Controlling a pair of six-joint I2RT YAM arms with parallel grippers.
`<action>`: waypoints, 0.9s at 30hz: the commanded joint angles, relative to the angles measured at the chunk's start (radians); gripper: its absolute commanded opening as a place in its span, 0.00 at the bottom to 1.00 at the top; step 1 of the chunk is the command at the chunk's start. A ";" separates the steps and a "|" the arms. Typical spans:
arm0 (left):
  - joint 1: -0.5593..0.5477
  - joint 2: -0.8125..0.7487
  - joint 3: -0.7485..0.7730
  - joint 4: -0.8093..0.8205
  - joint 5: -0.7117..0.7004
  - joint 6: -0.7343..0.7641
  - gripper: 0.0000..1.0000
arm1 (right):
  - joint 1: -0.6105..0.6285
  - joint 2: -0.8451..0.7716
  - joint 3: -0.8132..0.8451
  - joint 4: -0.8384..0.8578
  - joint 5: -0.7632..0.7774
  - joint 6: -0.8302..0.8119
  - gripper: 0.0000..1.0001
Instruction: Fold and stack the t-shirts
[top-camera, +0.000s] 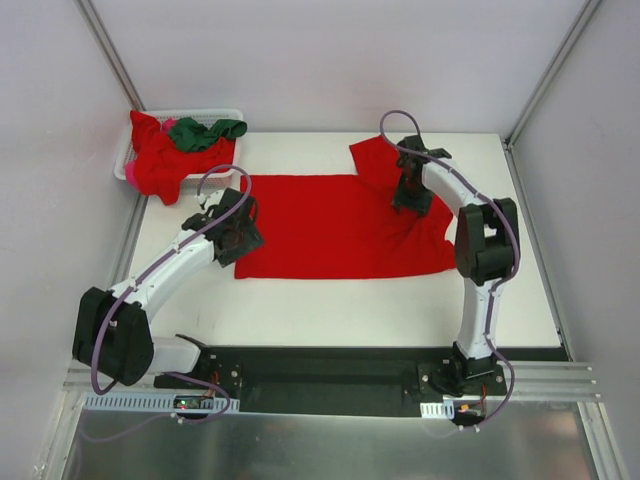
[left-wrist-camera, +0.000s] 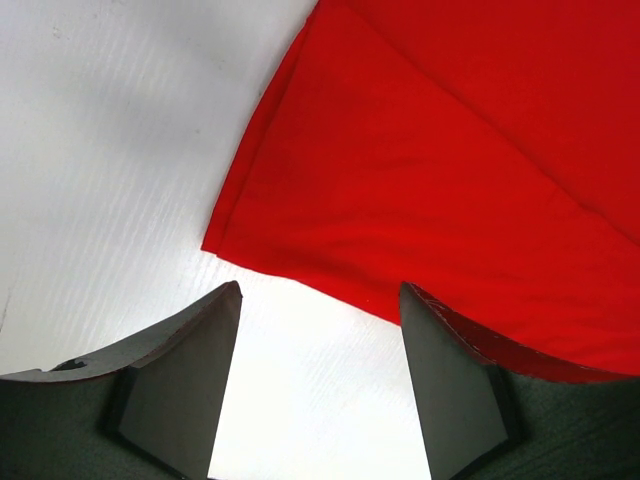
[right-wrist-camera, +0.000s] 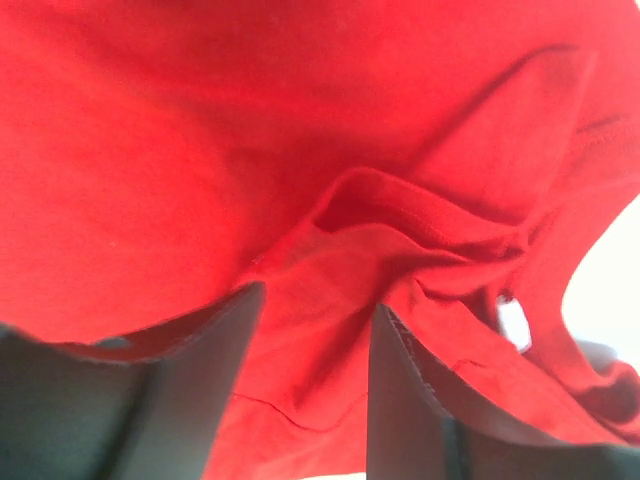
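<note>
A large red t-shirt (top-camera: 340, 225) lies spread flat on the white table (top-camera: 350, 310), one sleeve (top-camera: 372, 158) pointing to the back. My left gripper (top-camera: 238, 236) sits low at the shirt's left edge. In the left wrist view it (left-wrist-camera: 320, 290) is open over bare table, with the shirt's corner (left-wrist-camera: 450, 180) just beyond the fingertips. My right gripper (top-camera: 411, 196) is down on the shirt's right part. Its jaws (right-wrist-camera: 320, 300) stand apart with rumpled red cloth and a hem (right-wrist-camera: 200, 150) between and under them.
A white lattice basket (top-camera: 228, 114) stands at the back left corner. A crumpled red shirt (top-camera: 160, 160) hangs over its front rim, and a dark green shirt (top-camera: 205, 132) lies on top. Grey walls close in the table on three sides.
</note>
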 joint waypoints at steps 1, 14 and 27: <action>-0.008 -0.022 0.003 -0.014 -0.019 0.007 0.64 | 0.007 0.025 0.046 -0.023 0.049 0.001 0.48; -0.006 -0.023 0.003 -0.014 -0.021 0.019 0.65 | 0.024 0.094 0.120 -0.009 0.080 -0.060 0.42; -0.006 -0.023 0.003 -0.015 -0.022 0.022 0.65 | 0.022 0.129 0.158 0.045 0.109 -0.063 0.48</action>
